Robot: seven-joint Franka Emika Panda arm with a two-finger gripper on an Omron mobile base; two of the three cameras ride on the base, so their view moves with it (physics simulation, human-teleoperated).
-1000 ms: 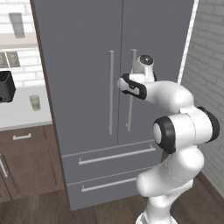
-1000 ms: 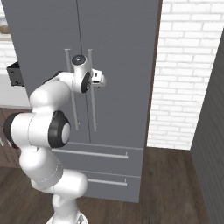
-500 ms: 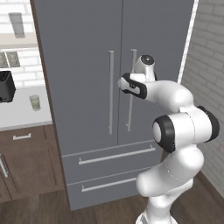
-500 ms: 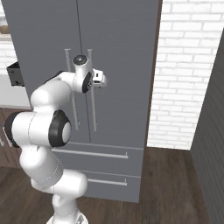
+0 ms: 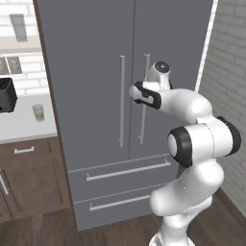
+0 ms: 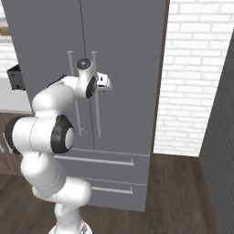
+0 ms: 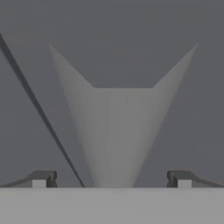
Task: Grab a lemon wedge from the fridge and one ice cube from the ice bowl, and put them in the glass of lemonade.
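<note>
Nothing much had shifted in the last sec: gripper (image 7: 111,179) stayed wide apart, straddling the right door handle (image 7: 118,131) of the shut fridge (image 5: 96,72), so lemon wedge presumably inside, pull not begun.

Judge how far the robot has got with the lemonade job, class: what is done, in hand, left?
Done: nothing; the fridge doors are shut. In hand: the open gripper faces the right door's handle, fingertips either side of it. Left: open the door, fetch wedge and ice, and drop both into the glass of lemonade.

Matt grey fridge (image 5: 96,72), silvery metal handles (image 5: 122,101)
</note>
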